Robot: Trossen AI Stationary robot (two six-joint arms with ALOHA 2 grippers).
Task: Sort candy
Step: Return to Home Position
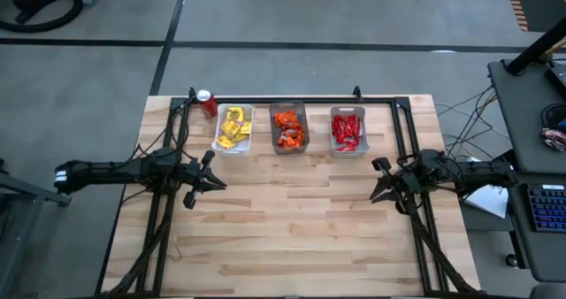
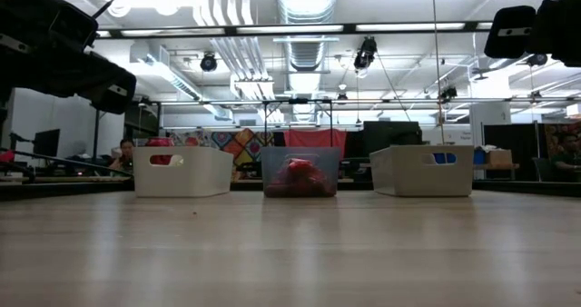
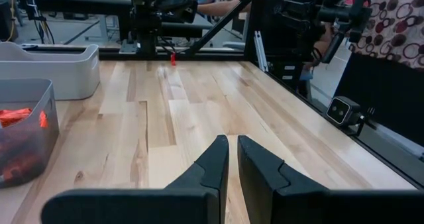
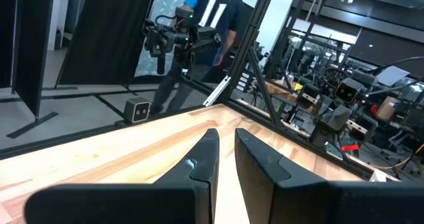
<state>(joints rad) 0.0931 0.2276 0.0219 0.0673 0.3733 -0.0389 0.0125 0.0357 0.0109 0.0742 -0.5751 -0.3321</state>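
Two empty: left hand (image 3: 232,143) & right hand (image 4: 226,136), both nearly closed. Candy (image 1: 234,126) looks binned, so retract slow, high over bench (image 1: 292,219), clear of bins (image 2: 422,173).

Held the left hand (image 3: 232,139) low over the table (image 3: 185,111), fingers set nearly together. Showed orange candy (image 3: 13,114) in a grey bin (image 3: 46,141) alongside, a white bin (image 3: 59,68) beyond.
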